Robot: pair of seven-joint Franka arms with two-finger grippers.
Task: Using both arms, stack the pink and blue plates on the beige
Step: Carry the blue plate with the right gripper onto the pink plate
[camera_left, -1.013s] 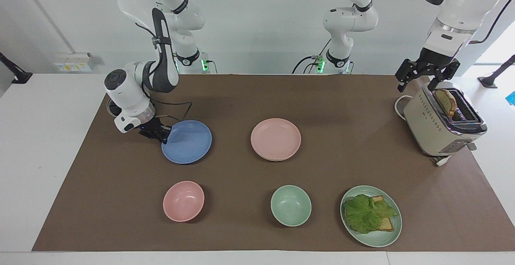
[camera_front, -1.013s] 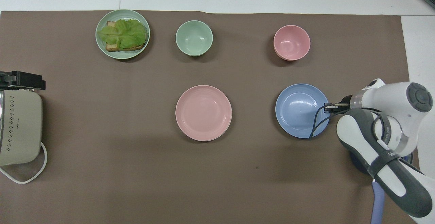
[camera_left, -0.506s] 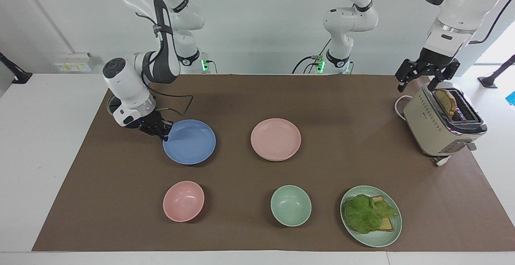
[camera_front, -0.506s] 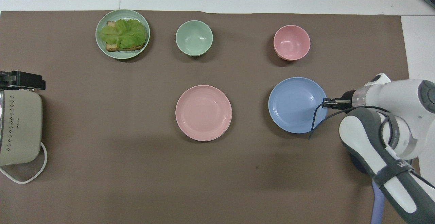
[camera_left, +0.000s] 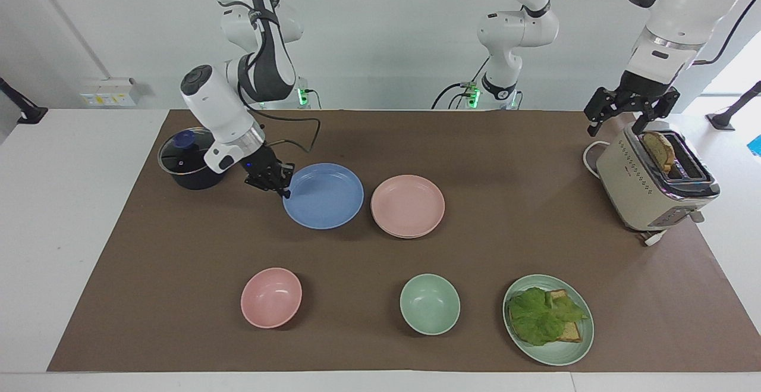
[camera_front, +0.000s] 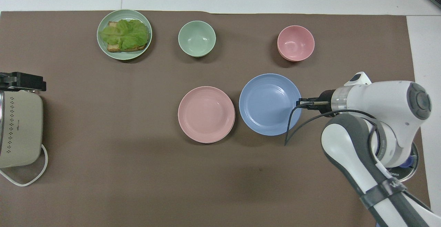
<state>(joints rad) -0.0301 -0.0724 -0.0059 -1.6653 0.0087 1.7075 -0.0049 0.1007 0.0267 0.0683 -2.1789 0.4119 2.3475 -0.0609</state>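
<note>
Your right gripper (camera_left: 284, 190) is clamped on the blue plate's (camera_left: 324, 196) rim at the right arm's end, which lets the plate hang raised just beside the pink plate (camera_left: 408, 205) (a beige rim (camera_left: 406, 235) peeks out beneath it). The mat (camera_left: 380, 142) around them is open. Your left gripper (camera_left: 625, 119) waits with fingers spread over the toaster (camera_left: 642, 193).

Noted a matte blue plate (camera_left: 324, 197) and matte pink plate (camera_left: 408, 204) on brown, paper-like matte covering (camera_left: 380, 249) over the smooth white worktop (camera_left: 65, 201), glossy cream toaster (camera_left: 651, 187) with shiny metal top, glass-lidded dark pot (camera_left: 189, 160).
</note>
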